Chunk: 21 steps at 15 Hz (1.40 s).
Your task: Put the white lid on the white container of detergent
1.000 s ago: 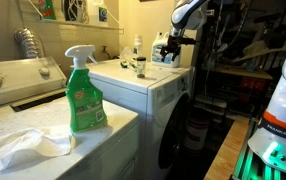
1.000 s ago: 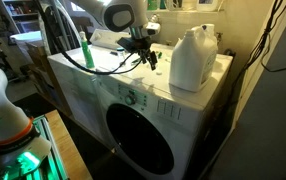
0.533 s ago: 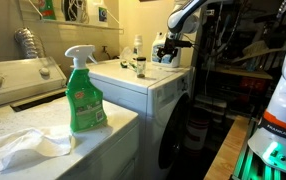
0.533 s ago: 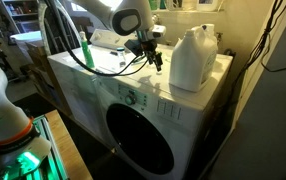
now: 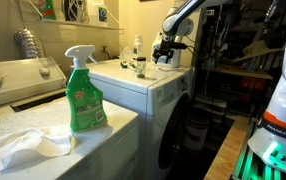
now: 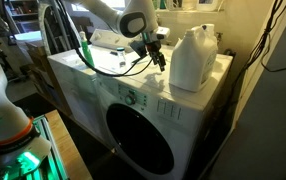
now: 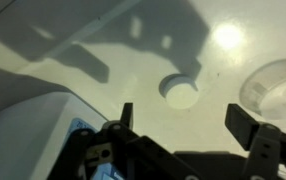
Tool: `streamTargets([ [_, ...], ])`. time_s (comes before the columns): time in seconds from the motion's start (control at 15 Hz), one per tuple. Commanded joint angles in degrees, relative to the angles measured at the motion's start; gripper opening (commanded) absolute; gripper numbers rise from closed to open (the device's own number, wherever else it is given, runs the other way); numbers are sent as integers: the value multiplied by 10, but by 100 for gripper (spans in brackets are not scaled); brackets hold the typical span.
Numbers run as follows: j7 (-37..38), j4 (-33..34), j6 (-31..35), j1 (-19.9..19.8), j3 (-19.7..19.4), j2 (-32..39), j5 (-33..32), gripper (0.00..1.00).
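Observation:
The white container of detergent (image 6: 193, 58), a squarish jug with a handle, stands on the washer top at its far right. In the wrist view its white side and blue label (image 7: 45, 132) fill the lower left. The white lid (image 7: 180, 92), a small round cap, lies flat on the washer top just beyond the jaws. My gripper (image 7: 188, 125) is open and empty, its fingers spread to either side of the lid's line and hovering above the surface. In both exterior views the gripper (image 6: 159, 60) (image 5: 163, 52) hangs close beside the jug.
A clear round cup (image 7: 278, 85) sits to the right of the lid. A green spray bottle (image 5: 83, 95) and a white cloth (image 5: 23, 145) are on the near counter. A slim white bottle (image 5: 137, 50) stands on the washer. Cables (image 6: 113, 68) trail across the top.
The gripper has moved across the washer top toward the jug and sits closer to it now. It stays open. The jug and bottles have not moved.

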Motion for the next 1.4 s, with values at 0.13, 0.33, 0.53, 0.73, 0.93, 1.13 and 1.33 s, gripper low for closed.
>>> streamTargets([
  [0.13,55,32,-3,19,-13,34,-50,73],
  [0.33,68,40,-9,23,-14,44,-66,76],
  [0.53,70,43,-12,25,-14,49,-70,74],
  [0.73,67,44,-15,24,-13,51,-67,60],
  [0.93,67,44,-18,23,-14,52,-65,50],
  [1.13,67,44,-22,23,-15,50,-66,39],
  [1.33,65,42,-30,22,-16,42,-64,12],
])
